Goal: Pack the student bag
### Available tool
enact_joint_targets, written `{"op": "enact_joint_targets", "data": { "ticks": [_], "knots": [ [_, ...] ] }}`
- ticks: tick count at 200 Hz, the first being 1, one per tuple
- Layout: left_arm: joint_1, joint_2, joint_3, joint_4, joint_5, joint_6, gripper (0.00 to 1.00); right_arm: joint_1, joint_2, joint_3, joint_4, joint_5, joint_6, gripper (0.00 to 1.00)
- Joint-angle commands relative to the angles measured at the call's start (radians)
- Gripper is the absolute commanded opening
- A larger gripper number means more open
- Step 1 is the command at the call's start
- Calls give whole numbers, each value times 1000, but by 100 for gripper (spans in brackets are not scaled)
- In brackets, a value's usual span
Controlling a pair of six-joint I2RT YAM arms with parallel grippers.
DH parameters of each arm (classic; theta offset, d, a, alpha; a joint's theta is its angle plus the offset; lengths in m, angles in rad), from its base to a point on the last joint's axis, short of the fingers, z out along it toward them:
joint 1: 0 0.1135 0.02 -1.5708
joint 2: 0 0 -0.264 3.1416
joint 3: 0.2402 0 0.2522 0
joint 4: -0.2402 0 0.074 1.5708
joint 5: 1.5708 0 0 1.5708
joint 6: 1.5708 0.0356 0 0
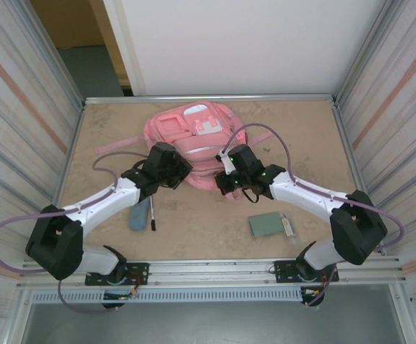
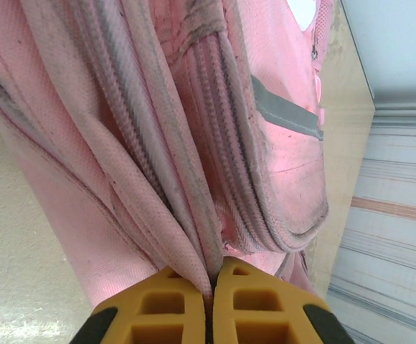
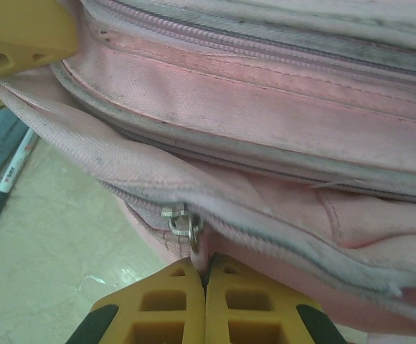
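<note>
Lying at the far middle of the table [image 1: 305, 143], the student bag [image 1: 194, 132] is gripped along its near edge. A fold of its fabric is pinched by the left gripper [image 2: 209, 287]; the right gripper [image 3: 206, 276] is clamped on the tab of a zip pull [image 3: 181, 221].

student bag [image 1: 194, 132]: flat on the table [image 1: 315, 143], mid-width, toward the far edge
left gripper [image 2: 209, 278]: at the bag's near left edge, a fold of fabric between its fingers
right gripper [image 3: 205, 271]: at the bag's near right edge, holding the zip pull [image 3: 183, 223] by its tab
pouch [image 1: 139, 213], pen [image 1: 153, 217]: side by side before the bag, left of centre, pen on the right
flat pad [image 1: 265, 224]: near right, a small stick [image 1: 287, 227] just right of it
</note>
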Motion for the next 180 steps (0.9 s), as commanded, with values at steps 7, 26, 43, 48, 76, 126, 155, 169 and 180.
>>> {"op": "enact_joint_targets", "data": {
  "ticks": [7,26,43,48,76,126,155,169,180],
  "knots": [
    [48,-60,-27,-29,-79,45,0,-52,-47,-63,-36,133,75,0],
    [63,-63,-29,-49,-87,61,0,-56,-65,-82,-36,134,84,0],
    [69,-73,-41,-59,-102,76,0,-68,-76,-85,-43,112,97,0],
    [69,-77,-46,-64,-114,77,0,-68,-79,-83,-51,112,98,0],
    [86,-94,-67,-65,-110,81,0,-77,-84,-89,-63,131,91,0],
    [186,-109,-92,-65,-23,160,0,-135,-69,-83,-75,84,70,0],
    [203,-104,-86,-68,17,201,0,-148,-58,-46,-100,-154,-28,9],
    [205,-102,-90,-66,42,206,0,-144,-35,-20,-104,-244,-37,26],
    [205,-107,-95,-63,53,209,0,-139,-7,6,-107,-308,-36,32]
  ]
}}
